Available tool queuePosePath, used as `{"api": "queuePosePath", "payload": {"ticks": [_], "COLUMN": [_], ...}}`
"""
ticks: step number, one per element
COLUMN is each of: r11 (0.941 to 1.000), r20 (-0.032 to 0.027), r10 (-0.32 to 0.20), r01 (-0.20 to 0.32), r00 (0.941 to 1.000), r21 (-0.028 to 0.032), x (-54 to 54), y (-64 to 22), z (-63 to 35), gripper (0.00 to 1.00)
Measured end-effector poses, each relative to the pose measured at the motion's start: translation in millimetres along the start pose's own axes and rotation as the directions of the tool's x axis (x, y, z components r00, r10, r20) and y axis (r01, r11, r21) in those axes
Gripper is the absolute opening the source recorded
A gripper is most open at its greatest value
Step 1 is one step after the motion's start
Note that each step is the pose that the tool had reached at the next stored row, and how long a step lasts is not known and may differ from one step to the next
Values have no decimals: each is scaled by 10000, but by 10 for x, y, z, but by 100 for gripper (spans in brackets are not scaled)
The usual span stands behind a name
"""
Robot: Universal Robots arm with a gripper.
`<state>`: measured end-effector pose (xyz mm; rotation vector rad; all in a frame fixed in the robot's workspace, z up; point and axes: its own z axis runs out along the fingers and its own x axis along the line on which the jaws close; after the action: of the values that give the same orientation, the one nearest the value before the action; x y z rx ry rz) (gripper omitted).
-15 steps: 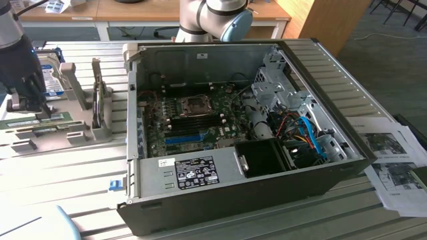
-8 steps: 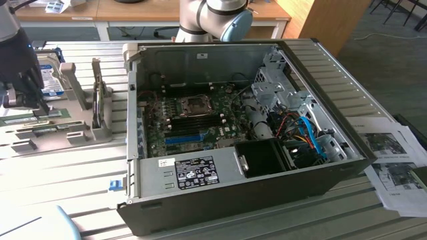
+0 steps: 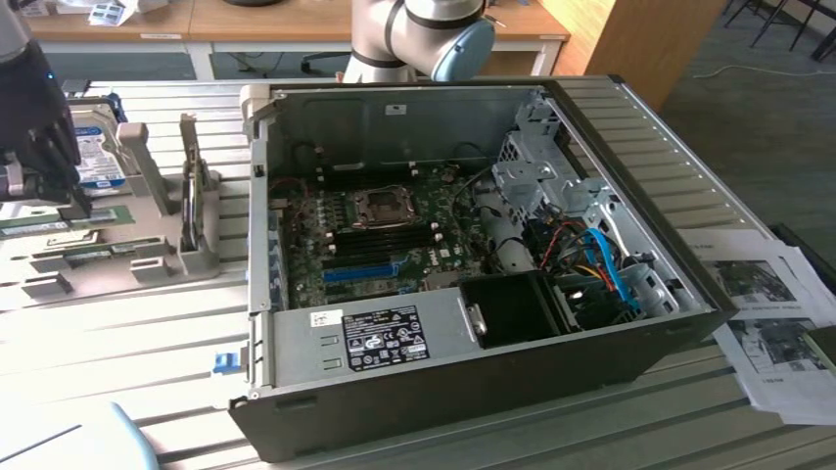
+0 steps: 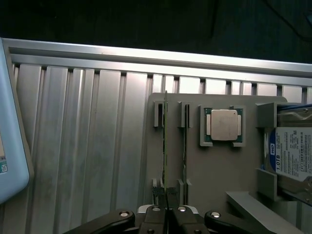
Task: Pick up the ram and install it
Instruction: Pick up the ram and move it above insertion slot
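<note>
The pick-up is the step in hand, and it looks made. In the wrist view the gripper (image 4: 167, 213) has its fingers pressed together on the thin edge of the ram (image 4: 165, 141). The green stick hangs on edge above the empty notches of a grey holder tray (image 4: 214, 170), so it appears gripped and already lifted out. A second stick (image 4: 184, 146) stands just beside it in the next pair of notches. A CPU (image 4: 224, 124) lies in its own recess farther along, near a hard drive (image 4: 292, 156). By my reading, the next move calls for a further lift before the carry to the case, so the stick does not knock its neighbour. In the exterior view the arm (image 3: 33, 117) hangs over the tray at that view's left, its wrist pointing down at the slatted table (image 3: 144, 333). It is well apart from the open computer case (image 3: 627, 127), where the black memory slots (image 3: 392, 233) on the motherboard (image 3: 327, 220) look unfilled.
</note>
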<state>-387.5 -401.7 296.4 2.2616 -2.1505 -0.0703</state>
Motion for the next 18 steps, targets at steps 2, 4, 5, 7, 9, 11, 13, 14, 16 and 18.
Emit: {"api": "queuePosePath", "payload": {"ticks": [2, 4, 5, 7, 9, 11, 13, 14, 16, 18], "r11": [10000, 10000, 10000, 10000, 10000, 10000, 10000, 10000, 10000, 10000], "r20": [0, 0, 0, 0, 0, 0, 0, 0, 1, 0], "r10": [0, 0, 0, 0, 0, 0, 0, 1, 0, 0], "r01": [0, 0, 0, 0, 0, 0, 0, -1, 0, 0], "r00": [10000, 10000, 10000, 10000, 10000, 10000, 10000, 10000, 10000, 10000], "r21": [0, 0, 0, 0, 0, 0, 0, 0, 1, 0], "x": [-1, -1, -1, -2, -2, -3, -4, -4, -4, -5], "y": [1, 2, 3, 4, 5, 6, 7, 8, 9, 11], "z": [-30, -61, -76, -105, -135, -162, -189, -203, -233, -264], "gripper": [11, 11, 11, 11, 11, 11, 11, 11, 11, 11]}}
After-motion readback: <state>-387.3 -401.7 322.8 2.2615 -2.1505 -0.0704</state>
